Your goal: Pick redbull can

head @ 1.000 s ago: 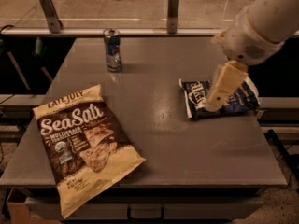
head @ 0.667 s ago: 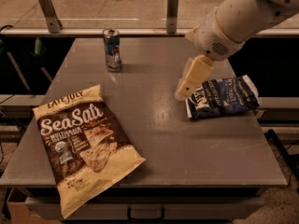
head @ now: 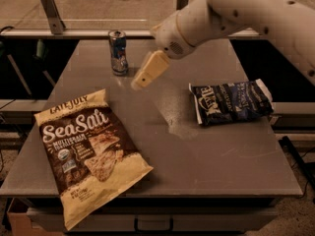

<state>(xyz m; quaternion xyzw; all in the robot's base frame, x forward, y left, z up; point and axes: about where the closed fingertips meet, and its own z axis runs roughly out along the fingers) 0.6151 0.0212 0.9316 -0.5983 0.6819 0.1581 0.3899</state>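
Camera view. The can [head: 118, 52] stands upright near the far left corner of the table [head: 197, 156]. The claw [head: 140, 82] hangs just right of it, not touching; whether it is wide or narrow cannot be told. A brown bag [head: 88, 151] and a blue bag [head: 231, 101] lie flat.

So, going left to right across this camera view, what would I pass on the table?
Sea salt chip bag at the near left → redbull can near the far edge → gripper, hanging just right of the can → dark blue chip bag on the right.
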